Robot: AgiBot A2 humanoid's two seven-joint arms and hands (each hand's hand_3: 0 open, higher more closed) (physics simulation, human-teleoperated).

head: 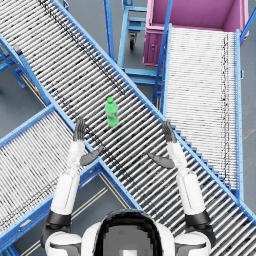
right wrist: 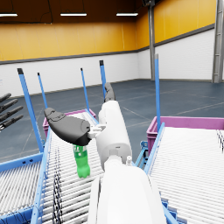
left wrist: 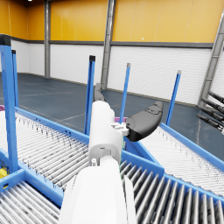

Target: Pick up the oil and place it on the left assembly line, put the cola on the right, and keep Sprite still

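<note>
A green Sprite bottle stands upright on the middle roller conveyor, ahead of and between my two hands. It also shows in the right wrist view as a green bottle partly behind the thumb. My left hand hovers open over the conveyor's near-left edge, fingers spread, holding nothing. My right hand hovers open over the belt to the bottle's right, also holding nothing. The left hand appears in its wrist view with nothing in it. No oil or cola is in view.
A left side conveyor branches off at lower left, and a right conveyor runs up to a purple bin. Blue frame rails and posts border the belts. Grey floor lies between them.
</note>
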